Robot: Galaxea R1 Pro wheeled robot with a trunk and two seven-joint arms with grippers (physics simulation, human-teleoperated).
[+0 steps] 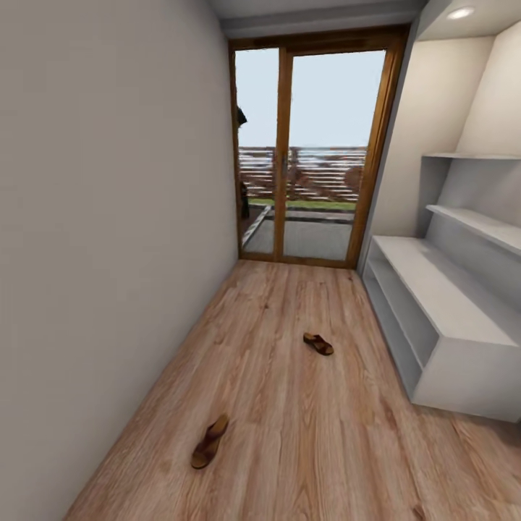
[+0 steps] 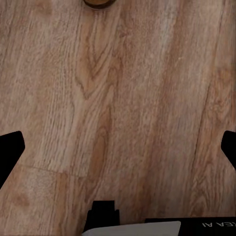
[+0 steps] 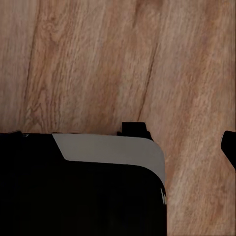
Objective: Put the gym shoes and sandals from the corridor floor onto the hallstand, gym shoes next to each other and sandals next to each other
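1. Two sandals lie on the corridor floor (image 1: 289, 434), well apart. Both are dark reddish-brown with wide straps and tan footbeds.
2. The near sandal (image 1: 209, 441) lies at about 7 o'clock in the head view, close to the left wall (image 1: 101, 239), its length running toward 1 o'clock.
3. The far sandal (image 1: 318, 344) sits near the middle of the floor, turned across the planks.
4. The hallstand (image 1: 449, 304) stands at 3 o'clock against the right wall: white-grey, with a thick top, open lower tiers and floating shelves above. Nothing lies on its top.
5. The floor is light brown wood-plank laminate with visible grain.
6. The left end effector (image 2: 118, 147) hangs over bare planks with its fingertips (image 2: 10, 147) spread wide, holding nothing; a brown rounded shape (image 2: 100, 3) shows at the frame edge.
7. The right end effector (image 3: 118, 142) is likewise spread wide and empty.
8. A glass door (image 1: 311, 152) closes the corridor at 12 o'clock.
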